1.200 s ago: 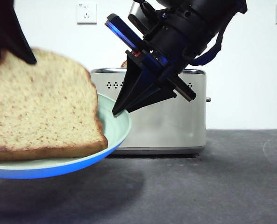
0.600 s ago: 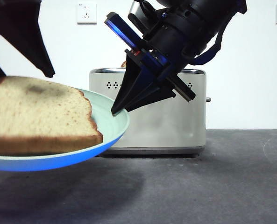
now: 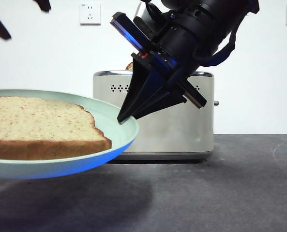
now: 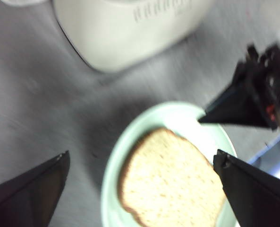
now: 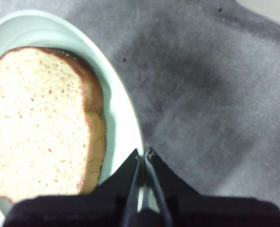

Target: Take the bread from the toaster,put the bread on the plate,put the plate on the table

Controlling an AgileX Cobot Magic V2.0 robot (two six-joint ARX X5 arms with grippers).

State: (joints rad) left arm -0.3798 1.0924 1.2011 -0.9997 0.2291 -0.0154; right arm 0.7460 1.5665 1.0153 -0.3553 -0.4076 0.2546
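White wall (image 3: pixel 259 58) behind; two white wall sockets (image 3: pixel 89 13); even light.

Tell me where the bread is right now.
The bread lies flat on the plate, held above the table by the right pincer, front view's left.

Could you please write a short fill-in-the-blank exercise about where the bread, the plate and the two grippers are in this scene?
1. The bread lies flat on the ____.
2. The right gripper is shut on the plate's ____.
3. The plate is held above the ____, its shadow below.
4. The left gripper, above the bread, is ____ and holds nothing.

Missing words: plate; rim; table; open
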